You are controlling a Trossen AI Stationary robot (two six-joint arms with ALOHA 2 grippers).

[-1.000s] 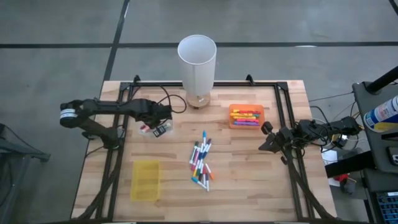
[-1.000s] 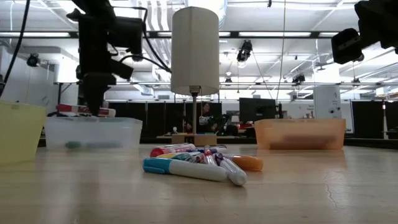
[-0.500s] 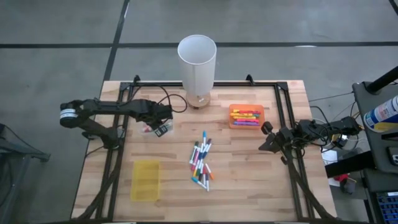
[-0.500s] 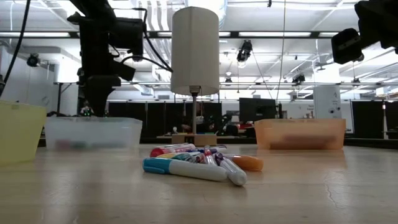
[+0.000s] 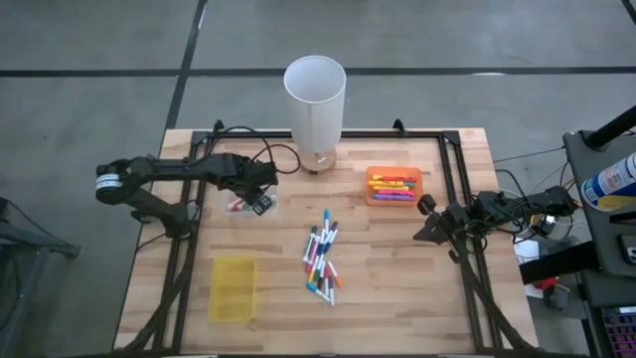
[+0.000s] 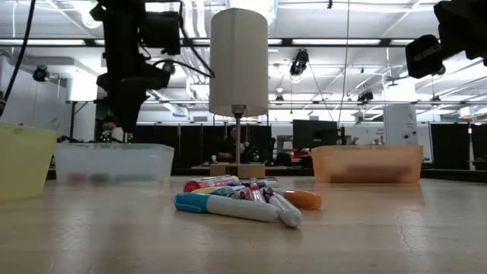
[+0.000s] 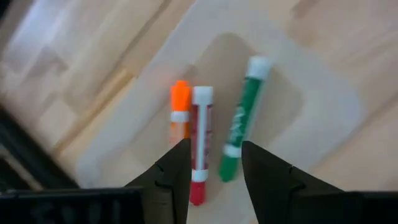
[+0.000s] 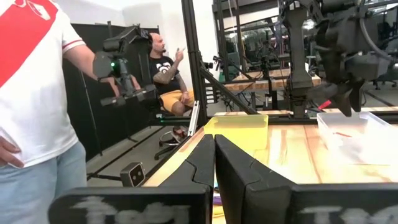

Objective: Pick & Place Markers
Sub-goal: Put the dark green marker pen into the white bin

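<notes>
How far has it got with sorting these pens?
Partly done. The orange tray already holds several markers, and the clear tray has three: orange, red and green. The left pincer hangs open and empty above that tray. The pile of markers mid-table is left, and the yellow tray looks empty. The right pincer waits shut.

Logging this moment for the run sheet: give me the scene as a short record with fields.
left gripper: open, empty, above the clear tray
clear tray contents: orange marker, red marker, green marker
right gripper: shut, empty, waiting at the table's right edge
loose markers: a pile at the table's centre
orange tray: holds several markers
yellow tray: looks empty
lamp: at the table's far edge
</notes>
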